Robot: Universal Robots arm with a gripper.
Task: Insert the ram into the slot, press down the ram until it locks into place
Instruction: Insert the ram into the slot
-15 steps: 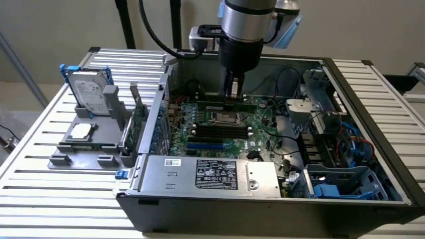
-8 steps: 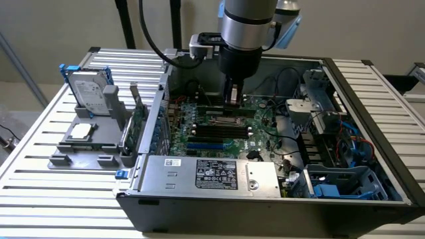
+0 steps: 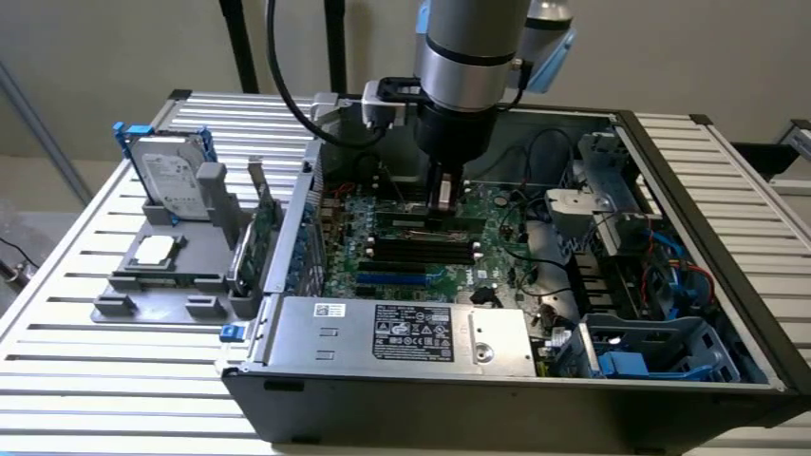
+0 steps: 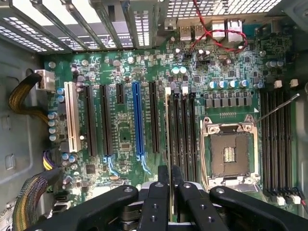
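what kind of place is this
Probably a robotics lab bench for computer assembly: an open PC case sits on a slatted metal table, a grey fixture beside it holds a hard drive, and the arm's gripper holds the ram over the motherboard.

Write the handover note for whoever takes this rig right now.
End effector: shut on the ram, low inside the open computer case.
Ram: on edge, lined up along the outermost black slot of the bank beside the CPU socket.
Done: ram picked up and brought to the slot.
Left: seating cannot be told from here; clips not seen locked, so the press-down is not confirmed.
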